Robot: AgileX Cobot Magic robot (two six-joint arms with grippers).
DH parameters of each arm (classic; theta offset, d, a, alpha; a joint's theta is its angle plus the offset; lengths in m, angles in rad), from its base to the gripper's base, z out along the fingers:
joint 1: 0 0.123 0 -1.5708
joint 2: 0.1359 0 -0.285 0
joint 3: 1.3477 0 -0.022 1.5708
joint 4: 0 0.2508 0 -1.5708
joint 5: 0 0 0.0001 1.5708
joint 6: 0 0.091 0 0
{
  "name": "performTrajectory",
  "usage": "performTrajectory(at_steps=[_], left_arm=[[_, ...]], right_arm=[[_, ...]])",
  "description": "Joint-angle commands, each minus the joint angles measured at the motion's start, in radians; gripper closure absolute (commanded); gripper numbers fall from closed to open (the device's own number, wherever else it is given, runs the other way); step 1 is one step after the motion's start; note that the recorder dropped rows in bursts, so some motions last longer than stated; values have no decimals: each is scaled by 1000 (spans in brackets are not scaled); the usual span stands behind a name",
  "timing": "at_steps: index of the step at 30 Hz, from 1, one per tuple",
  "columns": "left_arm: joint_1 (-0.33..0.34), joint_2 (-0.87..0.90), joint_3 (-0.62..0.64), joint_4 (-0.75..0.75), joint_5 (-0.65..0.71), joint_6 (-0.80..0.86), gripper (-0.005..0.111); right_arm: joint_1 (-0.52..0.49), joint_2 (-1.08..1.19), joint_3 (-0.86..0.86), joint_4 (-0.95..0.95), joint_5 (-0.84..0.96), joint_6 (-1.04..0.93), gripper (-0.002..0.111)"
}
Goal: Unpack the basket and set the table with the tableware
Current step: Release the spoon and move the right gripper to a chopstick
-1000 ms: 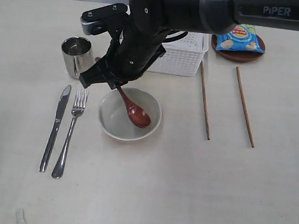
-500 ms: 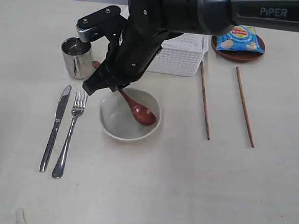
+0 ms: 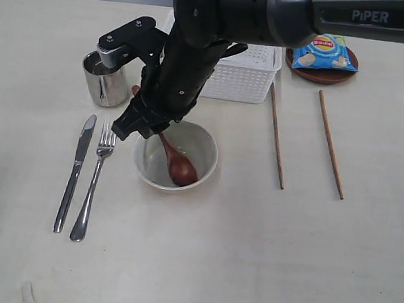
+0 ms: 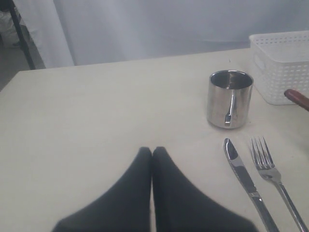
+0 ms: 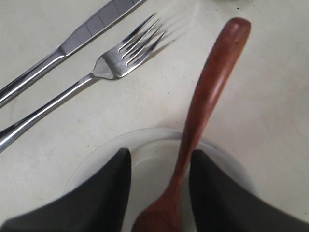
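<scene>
Hovering over the white bowl (image 3: 201, 146) near the middle of the surface (image 3: 250, 252), the right tool (image 3: 142, 128) is standing with jaws parted around the wooden spoon (image 3: 177, 165), gripping nothing; the spoon is lying in the bowl. Placement is seemingly finishing, calling next for a straight lift clear.

The black arm (image 3: 369, 15) bore "PiPER" in grey letters, far up from the jaws; the chip bag's (image 3: 327, 53) logo was too small to read.
</scene>
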Motion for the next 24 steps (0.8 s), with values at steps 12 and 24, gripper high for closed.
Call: performTrajectory(at_steps=[12, 24], left_arm=[[-5, -2, 2, 3, -1, -2, 107], [-5, -2, 2, 3, -1, -2, 107]], right_arm=[[-134, -240, -4, -156, 103, 104, 70], [-427, -107, 143, -173, 79, 312, 70]])
